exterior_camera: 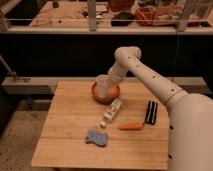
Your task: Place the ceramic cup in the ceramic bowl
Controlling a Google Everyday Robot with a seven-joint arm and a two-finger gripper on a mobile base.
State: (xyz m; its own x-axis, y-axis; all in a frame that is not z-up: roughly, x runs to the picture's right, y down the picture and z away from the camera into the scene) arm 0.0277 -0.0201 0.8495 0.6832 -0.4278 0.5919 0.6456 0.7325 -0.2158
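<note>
The ceramic cup [102, 85] is upright in or just over the ceramic bowl [115, 93] on the wooden table [65, 135]. The gripper [111, 79] is sitting against the cup's side; whether it is grasping is unclear.

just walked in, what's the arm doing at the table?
The robot's gripper is at the ceramic cup, which stands upright in or just over the ceramic bowl at the far side of the wooden table. Whether the cup already rests on the bowl cannot be told. Nearer the camera lie a white bottle, a carrot, a black object and a blue cloth, all apart from the gripper.
</note>
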